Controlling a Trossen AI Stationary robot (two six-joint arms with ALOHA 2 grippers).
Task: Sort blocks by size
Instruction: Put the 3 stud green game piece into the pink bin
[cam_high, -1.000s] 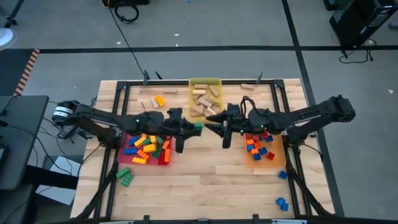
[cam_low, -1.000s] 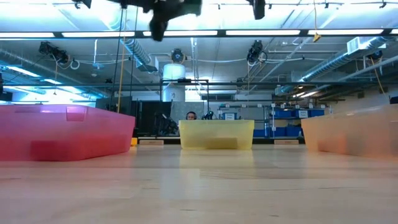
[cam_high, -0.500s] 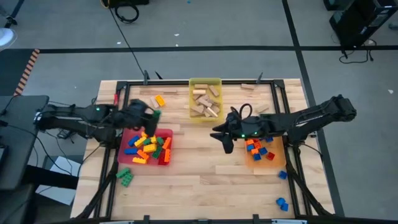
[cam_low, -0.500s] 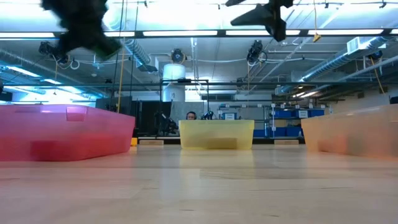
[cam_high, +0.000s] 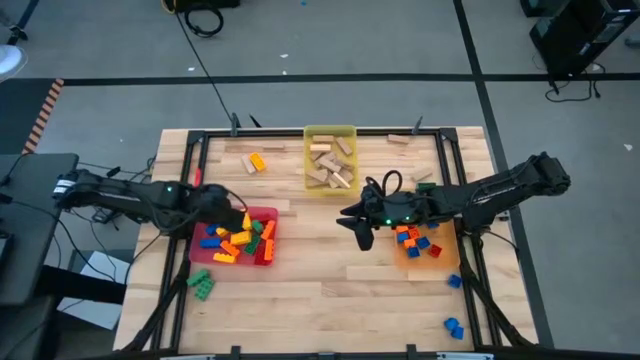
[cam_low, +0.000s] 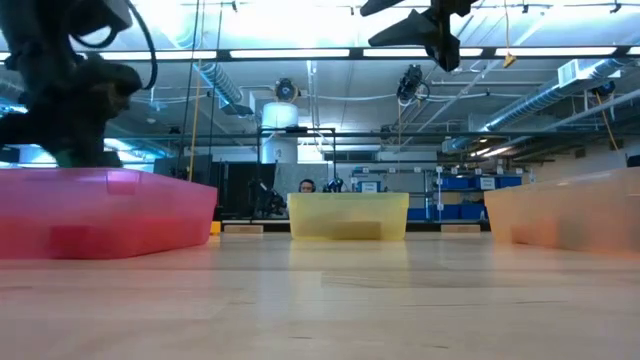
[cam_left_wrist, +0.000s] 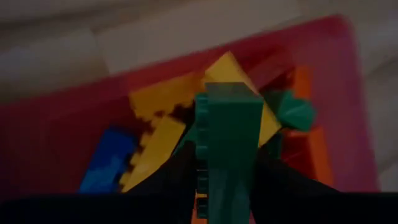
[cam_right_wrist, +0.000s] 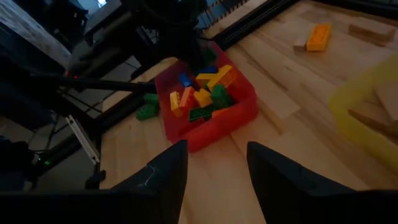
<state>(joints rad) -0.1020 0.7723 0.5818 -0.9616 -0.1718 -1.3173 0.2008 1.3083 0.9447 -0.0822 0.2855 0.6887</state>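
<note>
My left gripper hangs over the red tray, tipped steeply down and shut on a long green studded brick. The tray holds many yellow, orange, blue, red and green blocks. In the low view the left gripper shows above the tray's wall. My right gripper stands open over bare wood at the table's middle, left of the orange tray, with nothing between its fingers. My left gripper pinches the green brick between its two fingers, which lie on the brick's long sides at the end nearest the wrist. The fingers slant down from above and run along the brick. The brick sticks out ahead of them over the blocks in the red tray.
A yellow tray of tan wooden blocks stands at the far middle. An orange brick, green bricks, blue bricks and a wooden block lie loose on the table. The table's near middle is bare wood.
My left gripper has carried the green brick from the table's middle toward the left edge, has sunk over the red tray and has tipped from nearly level to steeply down while rolling. My right gripper has drawn back a little from the middle and tipped downward.
</note>
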